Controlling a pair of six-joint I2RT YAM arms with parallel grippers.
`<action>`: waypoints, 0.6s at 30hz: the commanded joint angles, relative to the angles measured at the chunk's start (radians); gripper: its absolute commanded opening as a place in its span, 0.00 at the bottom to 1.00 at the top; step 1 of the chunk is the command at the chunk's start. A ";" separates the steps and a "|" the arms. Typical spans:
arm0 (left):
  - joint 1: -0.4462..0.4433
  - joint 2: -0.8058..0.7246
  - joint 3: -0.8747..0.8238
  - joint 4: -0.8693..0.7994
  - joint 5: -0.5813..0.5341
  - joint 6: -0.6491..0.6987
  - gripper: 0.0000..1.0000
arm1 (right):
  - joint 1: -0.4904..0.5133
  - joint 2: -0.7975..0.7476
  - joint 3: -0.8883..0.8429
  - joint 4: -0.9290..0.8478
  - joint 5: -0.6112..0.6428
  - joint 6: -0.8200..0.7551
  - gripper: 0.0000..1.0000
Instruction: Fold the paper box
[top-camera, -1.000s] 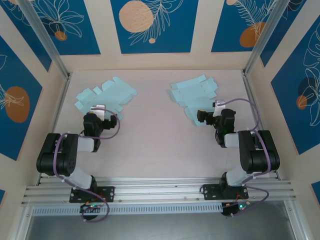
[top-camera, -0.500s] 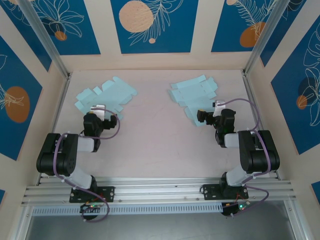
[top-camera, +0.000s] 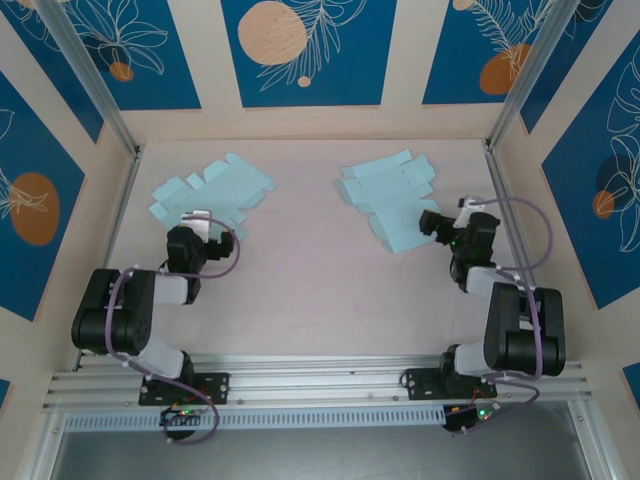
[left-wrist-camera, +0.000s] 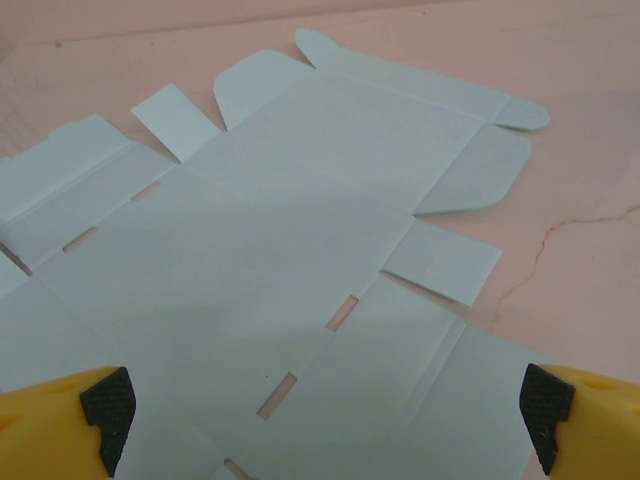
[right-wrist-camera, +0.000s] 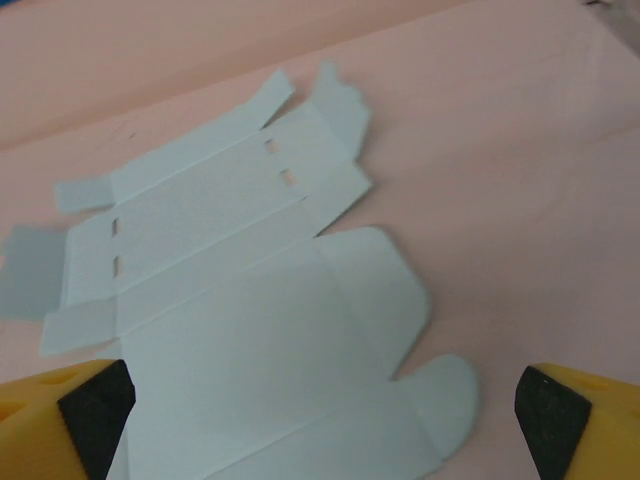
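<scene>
On the pink bench (top-camera: 320, 285) the left paper box blank (top-camera: 212, 188) and the right paper box blank (top-camera: 388, 195) lie flat, unfolded and well apart, likely one per arm, while the left jaws and right jaws stand wide apart, empty, at each sheet's near edge.

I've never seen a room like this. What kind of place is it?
Probably a robot lab test booth: a left arm and right arm bolted to a metal rail, blue leaf panels walling it in, and flat paper boxes on the table.
</scene>
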 joint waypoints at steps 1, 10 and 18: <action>-0.010 -0.103 0.053 -0.145 -0.009 0.016 1.00 | -0.078 -0.042 0.089 -0.227 -0.068 0.138 1.00; -0.046 -0.276 0.217 -0.446 0.055 -0.305 1.00 | -0.129 0.072 0.383 -0.633 -0.183 0.147 0.99; -0.265 0.007 0.496 -0.576 0.011 -0.650 1.00 | -0.119 0.245 0.603 -0.832 -0.254 0.126 0.85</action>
